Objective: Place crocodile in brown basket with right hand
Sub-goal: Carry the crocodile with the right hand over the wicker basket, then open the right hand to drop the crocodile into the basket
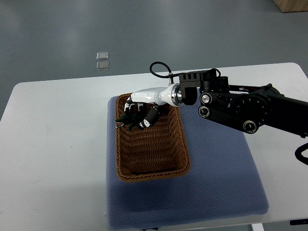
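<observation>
crocodile (125,117) is clasped by the curled fingers (152,116) of the right hand (142,114) over the brown basket (154,174).

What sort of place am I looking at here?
Likely a robot testing lab: a white table on bare grey floor, a blue mat with a brown basket, and the robot's right hand over it.

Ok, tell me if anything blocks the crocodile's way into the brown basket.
Nothing visible does. The right hand grips the crocodile over the far end of the brown basket, inside its rim. The woven floor beneath it lies bare.
</observation>
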Robot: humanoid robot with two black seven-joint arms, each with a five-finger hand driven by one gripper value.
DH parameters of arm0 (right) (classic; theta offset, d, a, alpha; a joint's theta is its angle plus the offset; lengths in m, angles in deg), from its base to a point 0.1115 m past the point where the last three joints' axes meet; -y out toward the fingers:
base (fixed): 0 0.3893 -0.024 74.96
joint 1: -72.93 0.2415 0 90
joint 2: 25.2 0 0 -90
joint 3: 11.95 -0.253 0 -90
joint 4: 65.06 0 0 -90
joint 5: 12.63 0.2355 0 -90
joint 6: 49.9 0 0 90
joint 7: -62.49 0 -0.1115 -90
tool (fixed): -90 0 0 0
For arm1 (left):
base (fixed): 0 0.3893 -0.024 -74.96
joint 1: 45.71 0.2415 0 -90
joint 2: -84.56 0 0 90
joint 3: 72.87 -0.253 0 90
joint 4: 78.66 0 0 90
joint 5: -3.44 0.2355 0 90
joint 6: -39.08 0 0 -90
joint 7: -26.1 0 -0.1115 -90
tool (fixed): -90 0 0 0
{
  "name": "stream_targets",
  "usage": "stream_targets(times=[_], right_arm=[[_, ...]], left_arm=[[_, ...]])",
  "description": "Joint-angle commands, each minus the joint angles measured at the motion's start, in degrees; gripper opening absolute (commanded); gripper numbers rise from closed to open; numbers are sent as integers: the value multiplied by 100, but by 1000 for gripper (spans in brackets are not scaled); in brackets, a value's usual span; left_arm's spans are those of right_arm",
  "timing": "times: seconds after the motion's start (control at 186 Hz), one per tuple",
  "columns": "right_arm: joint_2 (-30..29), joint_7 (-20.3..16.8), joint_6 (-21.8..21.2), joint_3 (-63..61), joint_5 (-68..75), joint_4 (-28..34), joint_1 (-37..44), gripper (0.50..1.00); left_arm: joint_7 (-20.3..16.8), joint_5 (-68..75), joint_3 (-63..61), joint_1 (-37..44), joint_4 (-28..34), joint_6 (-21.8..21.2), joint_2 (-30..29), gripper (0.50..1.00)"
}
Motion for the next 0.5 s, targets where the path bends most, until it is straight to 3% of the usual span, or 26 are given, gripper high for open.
stream_targets(times=[0.0, 0.097, 0.312, 0.431, 0.496], right_arm=[[-16, 2, 15, 19, -11, -28, -78, 500], [-16, 2, 15, 28, -38, -107, -131, 500], [-16, 2, 6, 19, -38, -116, -271, 692], [-16, 2, 15, 19, -38, -151, -324, 746], [-8, 10, 15, 19, -38, -160, -350, 750]], left_arm=[[1, 0, 0, 1, -4, 0, 0, 1000], [1, 0, 0, -8, -4, 9, 0, 1000], [1, 0, 0, -17, -4, 9, 0, 1000], [-8, 0, 0, -26, 5, 9, 0, 1000], [-8, 0, 0, -26, 5, 9, 0, 1000]])
